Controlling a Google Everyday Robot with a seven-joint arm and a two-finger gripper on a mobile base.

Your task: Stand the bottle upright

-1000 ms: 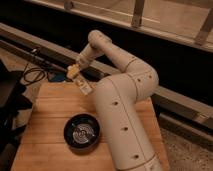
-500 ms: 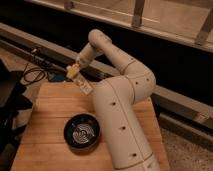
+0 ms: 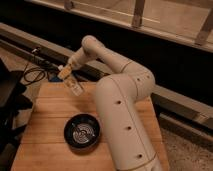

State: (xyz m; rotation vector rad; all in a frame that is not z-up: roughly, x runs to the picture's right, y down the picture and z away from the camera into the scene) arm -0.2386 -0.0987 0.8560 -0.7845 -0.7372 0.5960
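Bottle [image 3: 75, 88] unchanged: tilted over far edge of table [image 3: 50, 116], gripper [image 3: 65, 75] clamped round its top end; not yet upright.

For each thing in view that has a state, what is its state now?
gripper: over the far left edge of the table, at the upper end of the bottle.
bottle: tilted, not upright.
bowl: right way up on the table, apart from the bottle.
cable: coiled beyond the table's far left corner.
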